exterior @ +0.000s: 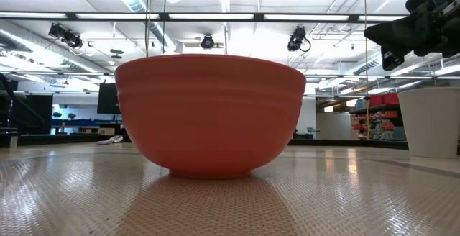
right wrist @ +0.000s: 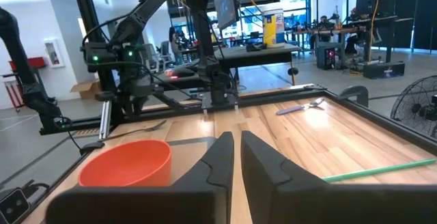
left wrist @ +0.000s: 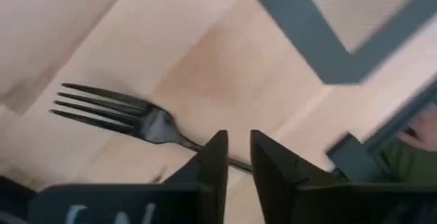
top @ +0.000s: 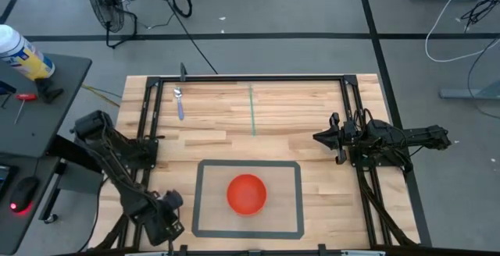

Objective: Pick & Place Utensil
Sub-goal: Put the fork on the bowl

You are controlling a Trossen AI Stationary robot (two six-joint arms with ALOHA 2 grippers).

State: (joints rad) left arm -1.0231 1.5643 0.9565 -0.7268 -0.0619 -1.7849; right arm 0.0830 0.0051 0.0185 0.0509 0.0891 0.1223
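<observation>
Nearest the front edge, well to the left of the red bowl (top: 247, 193): left gripper (left wrist: 237, 138), low over the wooden table (top: 312, 100), just outside the grey taped rectangle (top: 197, 201) that frames the bowl. Fingers drawn almost together, only a narrow slit between them. Dark fork (left wrist: 136, 118) right at those fingertips, flat on the wood, tines pointing away from the gripper, handle running in behind one finger and showing again in the slit. Whether actually pinched or merely lying beneath cannot be told. A corner of the grey tape close by.

Bowl itself upright inside the rectangle, roughly at its middle, nothing visible in it from above.

Farther back and to the right of the bowl: right gripper (top: 319, 138), held above the table outside the rectangle, pointing toward the table's middle. Fingers close together with a thin gap, holding nothing.

Beyond the bowl, toward the back of the table: thin green strip (top: 252, 109) running front to back on the boards, about in line with the bowl.

Farthest from the bowl, at the back left corner: silver spoon (top: 179, 102), lying flat, well apart from both grippers.
</observation>
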